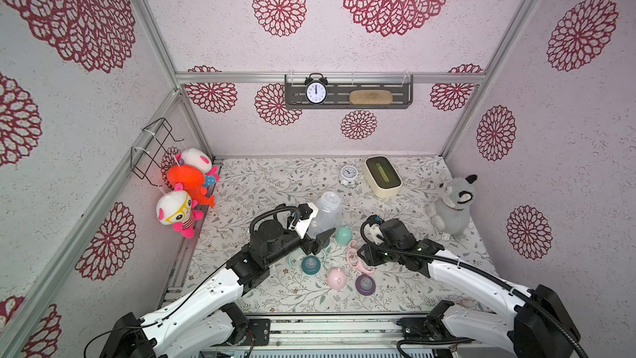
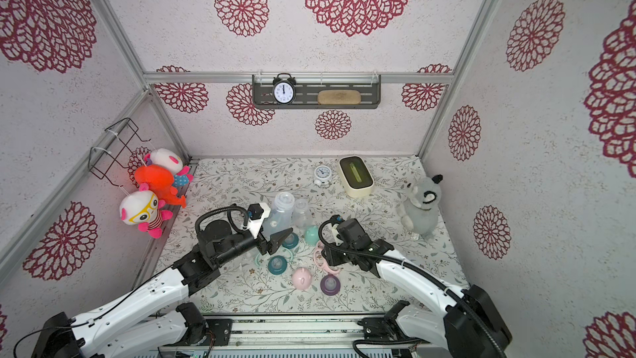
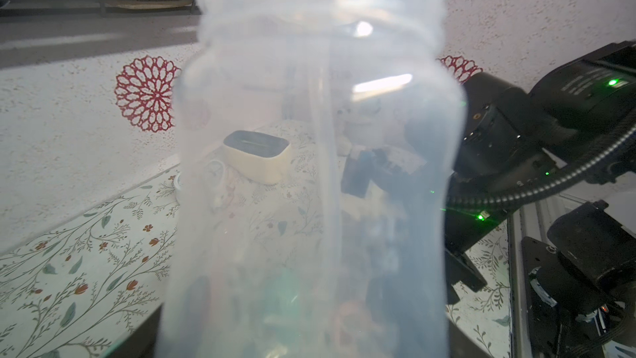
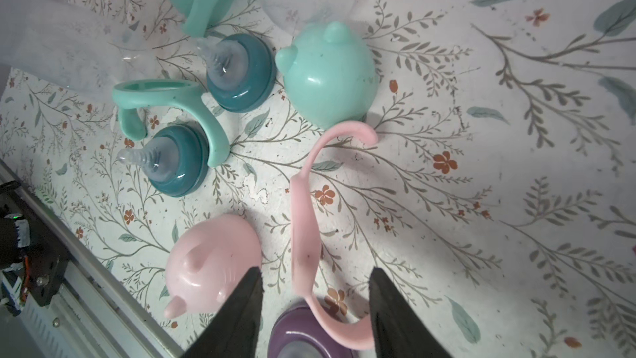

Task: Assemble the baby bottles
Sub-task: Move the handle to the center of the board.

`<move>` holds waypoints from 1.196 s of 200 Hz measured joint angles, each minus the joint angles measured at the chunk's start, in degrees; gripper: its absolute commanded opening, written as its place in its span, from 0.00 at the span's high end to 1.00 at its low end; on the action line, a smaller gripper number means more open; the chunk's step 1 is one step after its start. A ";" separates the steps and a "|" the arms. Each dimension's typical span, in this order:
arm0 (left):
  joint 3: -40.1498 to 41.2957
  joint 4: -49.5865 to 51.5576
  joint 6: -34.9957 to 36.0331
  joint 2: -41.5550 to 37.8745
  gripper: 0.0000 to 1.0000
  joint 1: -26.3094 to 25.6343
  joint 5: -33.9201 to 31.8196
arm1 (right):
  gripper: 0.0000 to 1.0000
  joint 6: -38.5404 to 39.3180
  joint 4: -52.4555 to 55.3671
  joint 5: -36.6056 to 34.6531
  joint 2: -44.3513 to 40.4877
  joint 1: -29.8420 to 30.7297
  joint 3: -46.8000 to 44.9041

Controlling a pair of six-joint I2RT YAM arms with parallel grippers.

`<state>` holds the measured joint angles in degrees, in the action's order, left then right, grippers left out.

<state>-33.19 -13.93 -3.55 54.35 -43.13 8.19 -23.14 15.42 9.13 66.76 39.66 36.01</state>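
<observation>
Left gripper clamps 1 empty clear bottle. Right gripper stands apart astride the pink ring. The mat is free at the back-left.

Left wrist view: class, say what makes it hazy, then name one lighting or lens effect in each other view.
Left wrist view: the clear bottle sits too close, blurred, veiling what lies behind, with white glare streaks. Right wrist view: sharp; the pink handle ring casts a soft shadow on the floral mat. Both top views: wide-angle distortion splays the frame posts outward.
</observation>
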 measured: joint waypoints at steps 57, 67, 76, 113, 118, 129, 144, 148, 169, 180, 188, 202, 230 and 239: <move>1.66 1.92 -0.48 -0.33 1.00 0.00 -0.35 | 0.63 -2.25 -7.23 0.59 6.40 0.02 -0.37; 1.66 2.14 -0.61 -0.31 1.00 0.00 -0.35 | 0.65 -2.54 -7.89 0.70 6.93 0.04 -0.48; 1.66 2.25 -0.74 -0.28 1.00 0.00 -0.35 | 0.67 -2.69 -8.15 0.79 7.34 0.04 -0.50; 1.66 2.27 -0.96 -0.22 1.00 0.00 -0.37 | 0.72 -3.52 -9.18 1.66 8.28 0.04 -0.74; 1.66 2.27 -0.96 -0.22 1.00 0.00 -0.37 | 0.73 -3.50 -9.25 1.68 8.33 0.04 -0.76; 1.66 2.27 -0.98 -0.22 1.00 0.00 -0.37 | 0.76 -3.50 -9.44 1.86 8.46 0.04 -0.81; 1.66 2.27 -1.01 -0.20 1.00 0.00 -0.39 | 0.81 -3.76 -9.77 2.21 8.59 0.04 -0.87; 1.66 2.27 -1.03 -0.17 1.00 0.00 -0.39 | 0.82 -3.61 -9.90 2.23 8.59 0.04 -0.92; 1.66 2.29 -1.09 0.11 1.00 0.00 -0.44 | 0.87 -3.96 -10.29 2.62 8.61 0.04 -1.01; 1.66 2.32 -1.16 0.13 1.00 0.00 -0.52 | 0.89 -3.91 -10.51 2.51 8.59 0.04 -0.96; 1.66 2.29 -1.18 0.11 1.00 0.00 -0.57 | 0.90 -3.98 -10.54 1.97 8.55 0.02 -0.79; 1.66 2.43 -1.20 0.11 1.00 0.00 -0.76 | 0.90 -3.74 -10.01 1.20 8.55 -0.39 -0.46; 1.99 2.51 -1.36 -0.22 1.00 0.00 -1.16 | 0.90 -1.95 -8.22 0.20 8.55 -3.98 0.63; 2.32 2.56 -1.49 -0.44 1.00 0.00 -1.25 | 0.91 -1.18 -7.89 0.17 8.55 -5.73 1.05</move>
<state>-30.87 -11.38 -5.04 53.91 -43.13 6.94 -24.32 7.53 9.30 75.31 33.93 37.06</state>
